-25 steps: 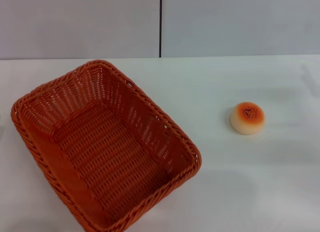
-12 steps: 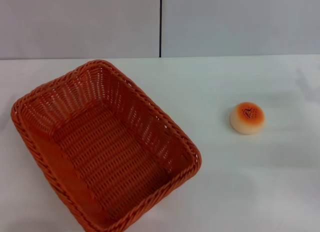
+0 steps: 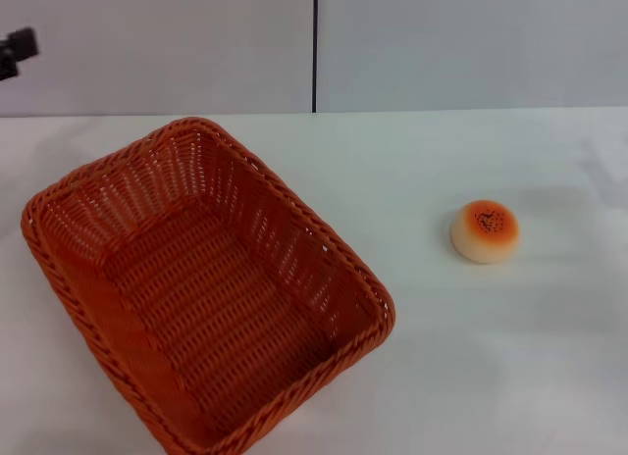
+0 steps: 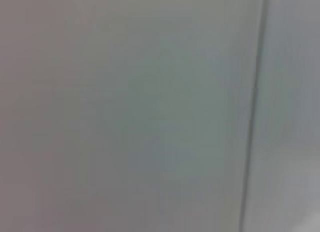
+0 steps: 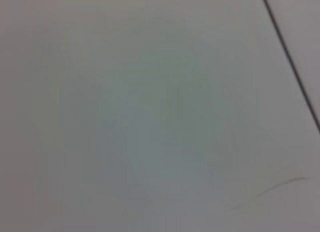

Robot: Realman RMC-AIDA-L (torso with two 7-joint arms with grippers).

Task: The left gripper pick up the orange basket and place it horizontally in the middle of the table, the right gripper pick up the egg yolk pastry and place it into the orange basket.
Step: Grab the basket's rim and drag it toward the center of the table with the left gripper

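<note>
Reaching for the basket is the step in hand, and it has hardly begun.
Head view, left gripper: the left gripper (image 3: 14,51) shows only as a small dark part at the picture's far left edge, high above the worktop (image 3: 471,367); whether its fingers are apart or together, I cannot tell.
Head view, basket: the orange basket (image 3: 196,278) sits below and inward of that dark part, well apart from it, lying askew with one corner toward the back wall; nothing is in it.
Head view, pastry: the egg yolk pastry (image 3: 485,231) rests on the worktop well apart from the basket, on the robot's right side.
Head view, right gripper: not in the picture.
Left wrist view: only a plain pale surface with one seam; no fingers, no basket.
Right wrist view: a plain pale surface crossed by a dark line; no fingers, no pastry.
Doing it well: I judge the fingers should come down over the braided rim of a long side, one finger inside and one outside, then close firmly, so the basket can be turned level-on without slipping.
</note>
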